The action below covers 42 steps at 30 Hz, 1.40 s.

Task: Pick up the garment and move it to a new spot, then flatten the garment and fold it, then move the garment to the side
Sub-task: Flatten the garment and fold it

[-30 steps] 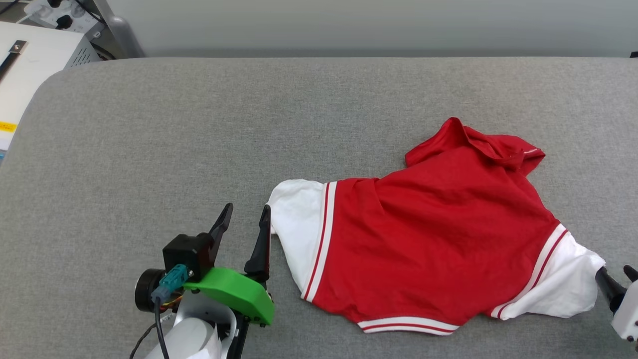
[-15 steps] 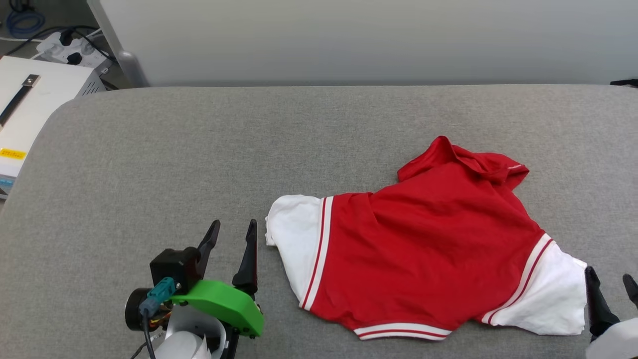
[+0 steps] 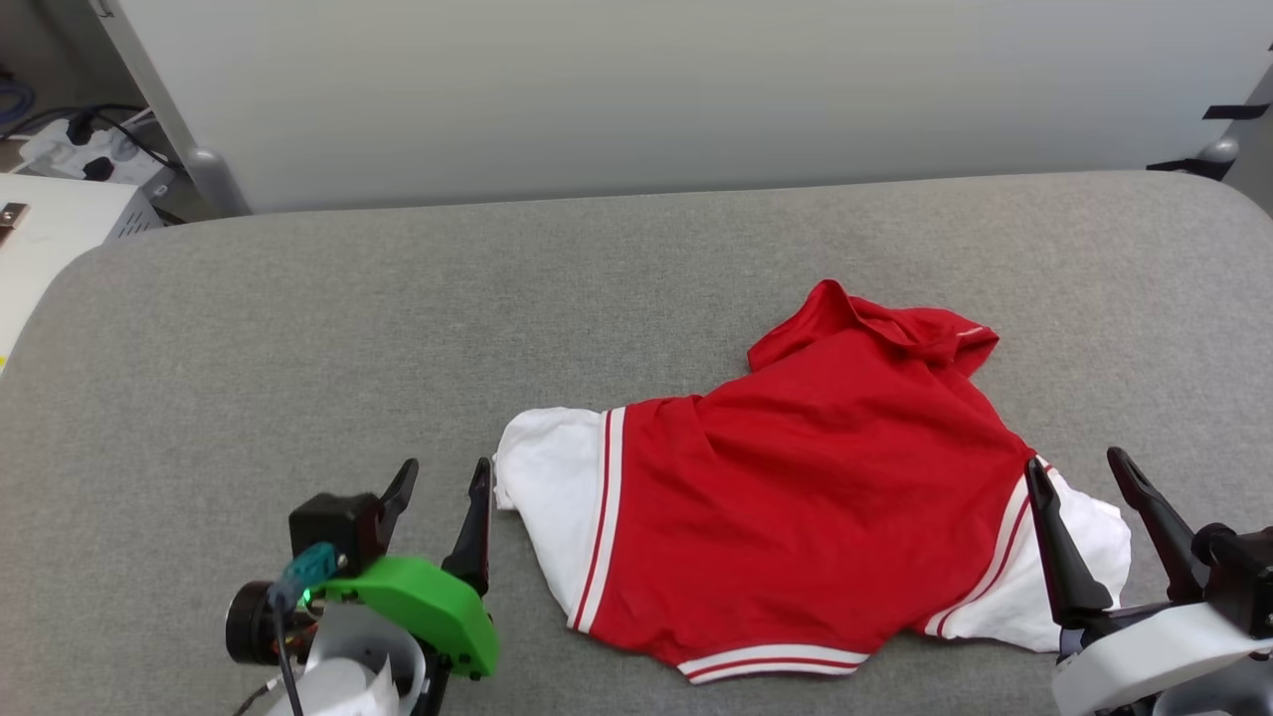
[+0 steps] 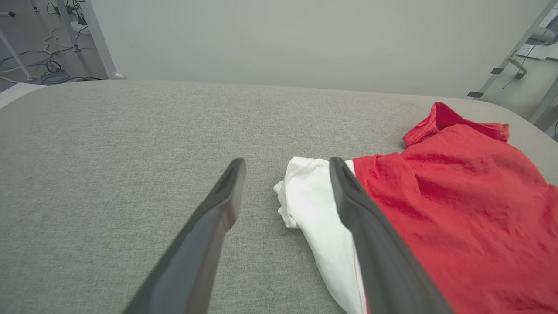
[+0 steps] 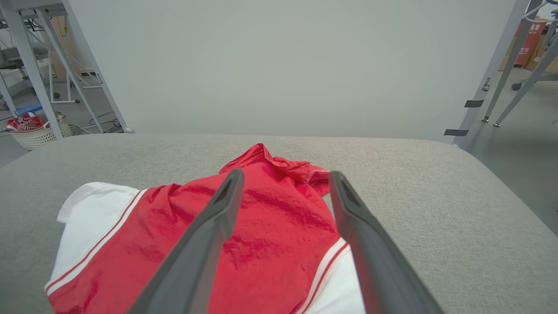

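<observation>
Nearest, both arms are cut off by the bottom edge of the head view: the left hand (image 3: pixel 448 465) rises behind a green cover (image 3: pixel 423 609), the right hand (image 3: pixel 1075 460) from a pale wrist at the lower right corner. Both hands are open and hold nothing. The left one's fingers stand apart over bare grey table (image 3: pixel 298 328), its inner finger just beside the tip of the shirt's white left sleeve; whether they touch is hard to tell. The right hand's two dark fingers stand in front of the other white sleeve and hide part of it. The shirt (image 3: pixel 796 517) lies on the table, right of its middle, spread out but wrinkled, plain red cloth facing up, a striped band along its near edge. Its far end is folded over on itself, so the edge there cannot be made out. Beyond the table stands a pale wall panel (image 3: pixel 646 89). At the far left are a white box (image 3: pixel 40 224), cut off by the frame, and a power strip (image 3: pixel 60 149) with cables. A basket (image 5: pixel 37 133) sits on the floor
</observation>
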{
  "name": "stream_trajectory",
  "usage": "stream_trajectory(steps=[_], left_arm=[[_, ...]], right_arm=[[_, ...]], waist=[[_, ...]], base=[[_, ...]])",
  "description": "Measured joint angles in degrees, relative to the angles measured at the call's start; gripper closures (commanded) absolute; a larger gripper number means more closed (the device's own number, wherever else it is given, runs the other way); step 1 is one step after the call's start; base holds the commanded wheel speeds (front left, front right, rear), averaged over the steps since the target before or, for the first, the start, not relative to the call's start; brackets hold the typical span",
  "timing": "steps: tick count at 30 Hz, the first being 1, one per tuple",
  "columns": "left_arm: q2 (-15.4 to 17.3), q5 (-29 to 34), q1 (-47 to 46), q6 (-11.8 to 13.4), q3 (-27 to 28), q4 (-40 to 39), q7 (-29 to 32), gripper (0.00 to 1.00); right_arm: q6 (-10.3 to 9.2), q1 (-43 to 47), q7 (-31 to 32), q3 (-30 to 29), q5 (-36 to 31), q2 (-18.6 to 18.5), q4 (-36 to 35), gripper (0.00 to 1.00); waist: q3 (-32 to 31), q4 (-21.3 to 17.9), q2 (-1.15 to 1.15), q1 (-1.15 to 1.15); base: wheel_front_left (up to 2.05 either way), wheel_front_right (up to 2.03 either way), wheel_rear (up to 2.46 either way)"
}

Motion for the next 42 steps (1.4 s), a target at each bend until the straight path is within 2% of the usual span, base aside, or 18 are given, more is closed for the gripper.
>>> stream_trajectory(steps=[4,13,20,21,22,23,24,28,35,37,42], left_arm=[[0.59,-0.91,-3.75,-1.97,-1.41,2.25,5.5,0.0],[2.27,-4.45,-13.82,-6.58,-5.37,10.07,24.81,0.0],[3.37,-5.99,-18.79,-8.26,-8.89,15.08,38.01,0.0],[3.61,-6.27,-19.4,-8.54,-9.14,15.25,39.58,0.09],[3.85,-6.64,-19.95,-8.82,-9.36,15.34,41.43,0.62],[4.08,-6.81,-20.44,-9.04,-9.54,15.38,42.84,0.84],[4.17,-6.97,-20.73,-9.16,-9.66,15.37,43.79,1.0],[4.13,-7.33,-20.95,-9.61,-10.48,14.77,44.63,1.0],[3.66,-6.92,-17.79,-8.25,-8.83,13.73,35.48,1.0],[3.27,-6.82,-16.31,-7.2,-7.69,12.93,31.55,1.0],[2.93,-6.77,-13.73,-6.33,-6.38,9.78,26.72,1.0]], right_arm=[[0.0,-0.05,0.23,1.37,-0.05,-0.3,-2.14,0.0],[0.0,-1.93,0.18,2.68,0.66,0.1,-1.83,0.0],[0.0,-3.35,-0.31,3.07,1.27,0.7,0.01,0.0],[0.0,-3.43,-0.31,3.08,1.27,0.68,0.12,0.0],[0.0,-3.48,-0.38,3.04,1.29,0.69,0.33,0.0],[0.0,-3.52,-0.38,3.01,1.3,0.7,0.53,0.0],[0.0,-3.53,-0.38,3.03,1.32,0.71,0.66,0.0],[0.0,-3.53,-0.27,2.75,1.94,0.81,1.07,0.0],[0.0,-3.21,2.91,-2.36,4.55,0.19,4.1,0.0],[0.0,-2.66,5.22,-4.79,5.64,-0.83,6.14,0.0],[0.0,-0.98,13.71,-7.42,9.31,-4.86,11.49,0.0]], waist=[[1.28,-0.5,0.0,0.0],[6.54,-1.98,0.0,0.0],[9.57,-4.2,0.0,0.0],[9.77,-4.49,0.0,0.0],[10.0,-4.85,0.0,0.0],[10.18,-5.15,0.0,0.0],[10.3,-5.38,0.0,0.0],[10.37,-5.94,0.0,0.0],[8.87,-5.31,0.0,0.0],[8.3,-4.99,0.0,0.0],[7.36,-3.97,0.0,0.0]], base=[[0.0,0.0,0.0],[0.0,0.0,0.0],[0.0,0.0,0.0],[0.0,0.0,0.0],[0.0,0.0,0.0],[0.0,0.0,0.0],[0.0,0.0,0.0],[0.0,0.0,0.0],[0.0,0.0,0.0],[0.0,0.0,0.0],[0.0,0.0,0.0]])
